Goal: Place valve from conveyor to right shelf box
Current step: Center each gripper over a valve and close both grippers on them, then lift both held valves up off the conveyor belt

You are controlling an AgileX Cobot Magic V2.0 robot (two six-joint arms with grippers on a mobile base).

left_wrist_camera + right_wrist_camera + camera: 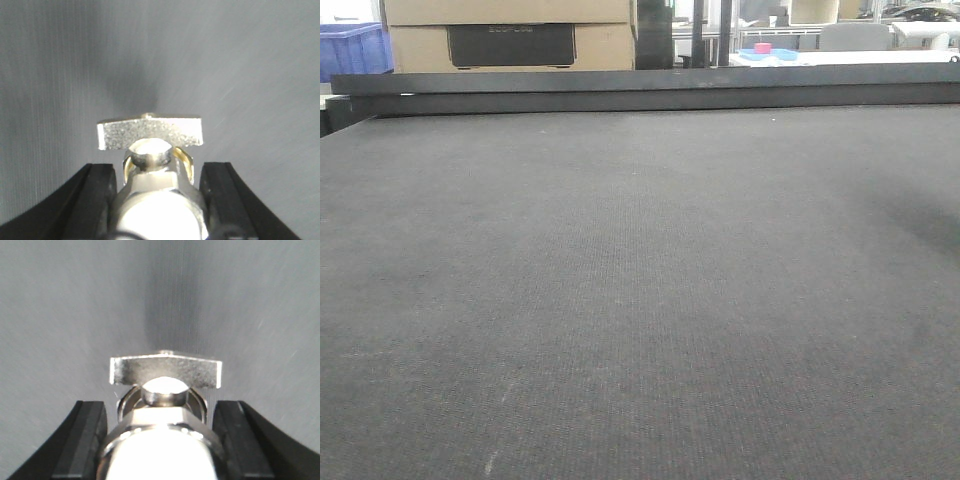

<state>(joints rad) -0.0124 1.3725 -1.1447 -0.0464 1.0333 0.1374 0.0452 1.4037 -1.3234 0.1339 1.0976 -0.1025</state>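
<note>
The conveyor [640, 300] is a wide dark grey woven belt that fills the front view, with a black bar [650, 85] along its far edge. No valve or gripper shows in that view. In the left wrist view, a silvery metal valve [150, 134] with a flat T-handle and a brass-coloured ring sits between the black fingers of my left gripper [161, 170], which press on its body. The right wrist view shows a similar valve [165, 371] held the same way in my right gripper [160, 407]. Grey belt lies behind both. The right shelf box is out of view.
Beyond the belt's far bar stand a cardboard box [510, 30] with a black panel, a blue crate [350, 50] at the far left, and a small pink object [763, 48] on a blue base on a white table at the back right.
</note>
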